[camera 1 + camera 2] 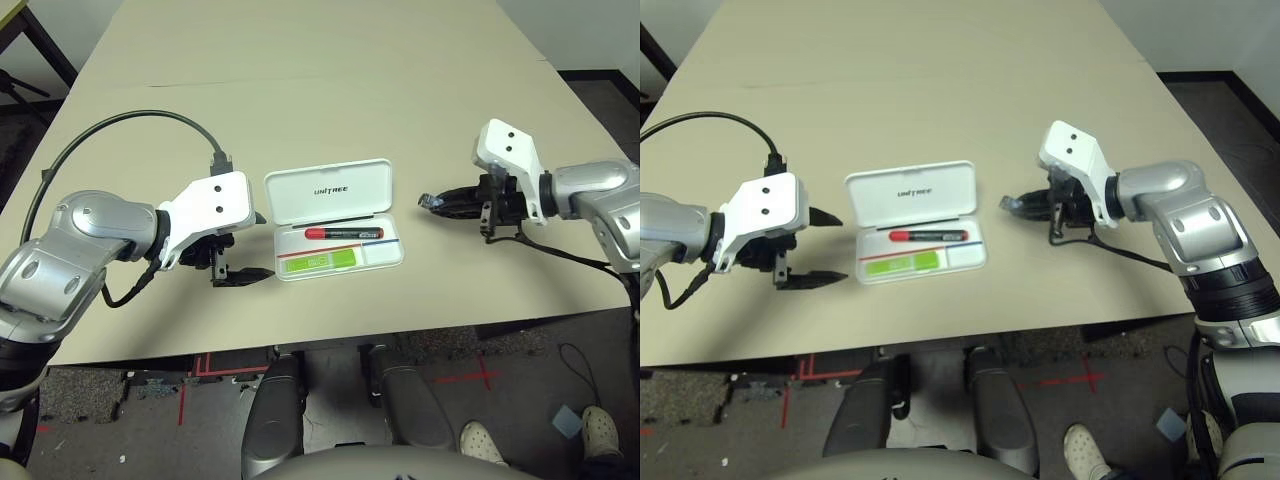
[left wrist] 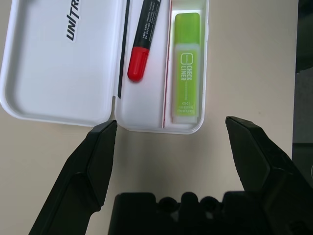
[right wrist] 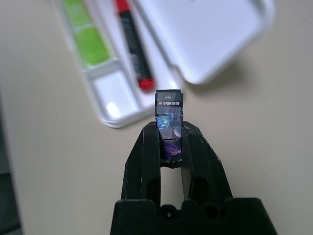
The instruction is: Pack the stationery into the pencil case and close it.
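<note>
right pincer (image 3: 168, 134) – clamped on eraser block (image 3: 168, 122) | open pencil case (image 3: 195, 44) beyond – marker (image 3: 132, 44), highlighter (image 3: 88, 34) inside

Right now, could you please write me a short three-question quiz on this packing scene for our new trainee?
1. True or false: the pencil case lies open with its lid folded back on the table.
2. Which item is not in the case?
A. the highlighter
B. the red marker
C. the eraser block
3. Fill in: the left gripper is ____ beside the case, holding nothing.

Key
1. True.
2. C: the right gripper pinches it above the table, short of the case; the other two lie in the tray.
3. Open.
</note>
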You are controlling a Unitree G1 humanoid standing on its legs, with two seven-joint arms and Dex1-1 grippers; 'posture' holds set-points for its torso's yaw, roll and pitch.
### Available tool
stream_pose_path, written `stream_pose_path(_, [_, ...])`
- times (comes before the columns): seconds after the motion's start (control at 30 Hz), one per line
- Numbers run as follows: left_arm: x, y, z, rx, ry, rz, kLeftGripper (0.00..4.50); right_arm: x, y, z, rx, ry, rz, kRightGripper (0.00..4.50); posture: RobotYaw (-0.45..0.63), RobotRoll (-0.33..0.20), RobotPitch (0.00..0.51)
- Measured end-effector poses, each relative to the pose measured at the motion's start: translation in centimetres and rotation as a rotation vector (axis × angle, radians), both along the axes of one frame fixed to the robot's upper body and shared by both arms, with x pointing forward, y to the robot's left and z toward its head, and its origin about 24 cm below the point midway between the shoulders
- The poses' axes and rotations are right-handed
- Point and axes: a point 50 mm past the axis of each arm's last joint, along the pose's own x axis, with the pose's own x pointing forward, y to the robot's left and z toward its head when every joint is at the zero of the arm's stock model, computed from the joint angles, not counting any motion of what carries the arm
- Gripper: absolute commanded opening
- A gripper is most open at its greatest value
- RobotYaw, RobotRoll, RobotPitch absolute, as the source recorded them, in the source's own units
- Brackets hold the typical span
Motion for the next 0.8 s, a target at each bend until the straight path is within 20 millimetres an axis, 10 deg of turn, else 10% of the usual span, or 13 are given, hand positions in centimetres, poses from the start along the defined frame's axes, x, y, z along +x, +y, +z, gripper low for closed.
stream_pose_path(0.8, [-0.1, 0.0, -0.3, 0.003, -0.005, 0.026, 4.5, 0.6, 4.4, -3.8, -0.1, 0.019, 0.267, 0.31, 0.03, 0.0, 0.183])
